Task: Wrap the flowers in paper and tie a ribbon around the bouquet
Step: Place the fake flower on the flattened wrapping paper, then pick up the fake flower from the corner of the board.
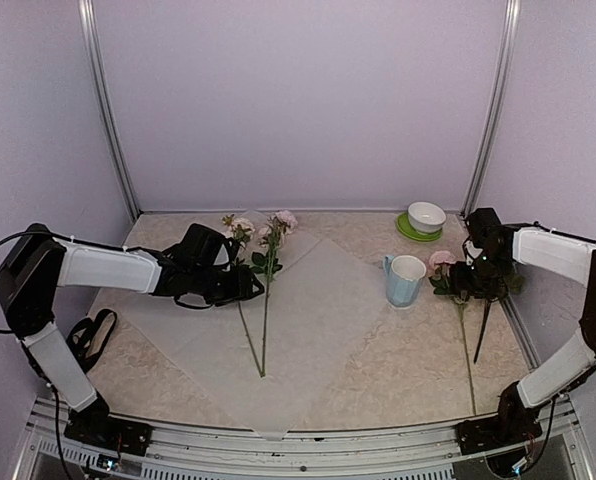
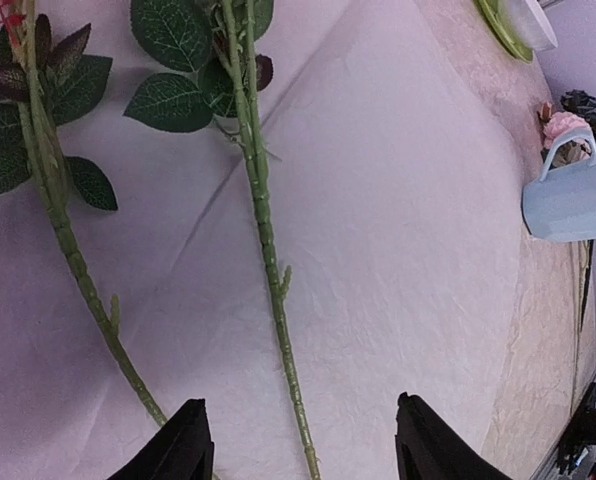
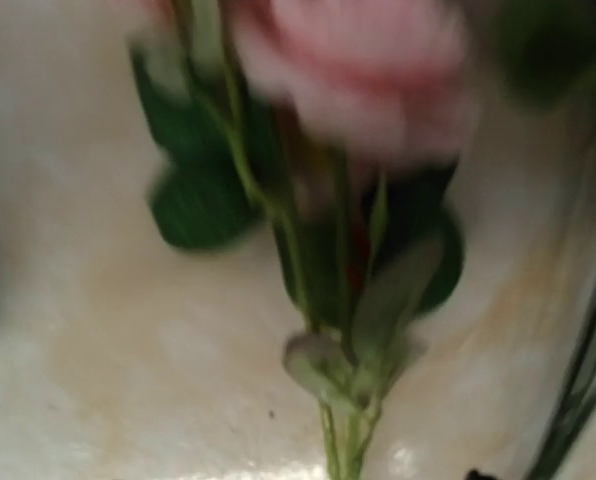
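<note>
The paper (image 1: 318, 300) lies flat as a white diamond in the middle of the table. Two pink flowers (image 1: 240, 227) rest on it, their stems (image 2: 268, 250) running toward the near edge. My left gripper (image 1: 246, 285) (image 2: 298, 402) hovers low over them, open, with one stem lying untouched between its fingers. A third pink rose (image 1: 441, 260) (image 3: 358, 60) lies on the table to the right. My right gripper (image 1: 470, 278) is right over its leaves, and its fingers are hidden by blur. A black band (image 1: 91, 338), apparently the ribbon, lies at the left. No wrapped bouquet is in view.
A pale blue mug (image 1: 405, 280) (image 2: 573, 200) stands just right of the paper. Behind it a white bowl (image 1: 427, 215) sits on a green saucer (image 1: 408, 230). A dark stem (image 1: 485, 335) with green leaves lies by the right wall.
</note>
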Controlling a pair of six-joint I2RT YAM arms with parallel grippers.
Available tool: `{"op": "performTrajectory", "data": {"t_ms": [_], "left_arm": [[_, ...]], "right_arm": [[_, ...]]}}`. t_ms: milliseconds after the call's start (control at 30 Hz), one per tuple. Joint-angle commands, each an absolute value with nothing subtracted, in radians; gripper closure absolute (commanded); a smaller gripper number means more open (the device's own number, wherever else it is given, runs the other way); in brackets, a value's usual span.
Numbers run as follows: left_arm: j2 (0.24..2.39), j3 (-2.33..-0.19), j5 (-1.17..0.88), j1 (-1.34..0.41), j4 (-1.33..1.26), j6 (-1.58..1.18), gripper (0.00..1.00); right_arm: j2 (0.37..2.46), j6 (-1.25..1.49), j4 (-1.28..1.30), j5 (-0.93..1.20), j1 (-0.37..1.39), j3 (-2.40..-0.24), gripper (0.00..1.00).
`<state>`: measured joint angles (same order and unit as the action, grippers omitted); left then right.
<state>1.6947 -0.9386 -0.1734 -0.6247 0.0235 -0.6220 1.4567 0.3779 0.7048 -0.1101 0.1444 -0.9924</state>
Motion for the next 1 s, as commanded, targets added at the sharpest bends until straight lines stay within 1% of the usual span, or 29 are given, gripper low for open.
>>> {"op": "performTrajectory", "data": {"t_ms": [0,33,200,267,500,633,667,767,833,967], "left_arm": [[1.610,-0.951,-0.107,-0.641,0.080,-0.586,0.37],[1.590,-0.947,-0.101,-0.646,0.083,-0.585,0.37],[1.486,-0.932,-0.068,-0.668,0.112,-0.563,0.33],[1.456,-0.926,-0.047,-0.674,0.135,-0.557,0.31],[1.367,-0.904,-0.014,-0.675,0.168,-0.545,0.27],[1.332,-0.897,0.009,-0.676,0.173,-0.537,0.20],[1.326,-0.897,0.013,-0.677,0.172,-0.538,0.17],[1.312,-0.898,0.021,-0.685,0.172,-0.527,0.09],[1.305,-0.901,0.027,-0.697,0.171,-0.515,0.02],[1.278,-0.905,0.057,-0.738,0.155,-0.476,0.01]], "right_arm": [[1.525,0.350,0.627,-0.027,0.103,-0.942,0.36],[1.542,0.351,0.621,-0.041,0.097,-0.941,0.38],[1.616,0.338,0.589,-0.028,0.084,-0.931,0.41],[1.647,0.331,0.582,-0.034,0.082,-0.922,0.44],[1.649,0.254,0.580,-0.039,0.078,-0.934,0.77],[1.608,0.205,0.625,-0.095,0.079,-0.989,0.94],[1.592,0.200,0.642,-0.113,0.079,-1.004,1.00],[1.527,0.211,0.687,-0.152,0.080,-1.059,1.00],[1.476,0.219,0.728,-0.164,0.080,-1.119,1.00],[1.380,0.215,0.840,-0.133,0.084,-1.275,1.00]]}}
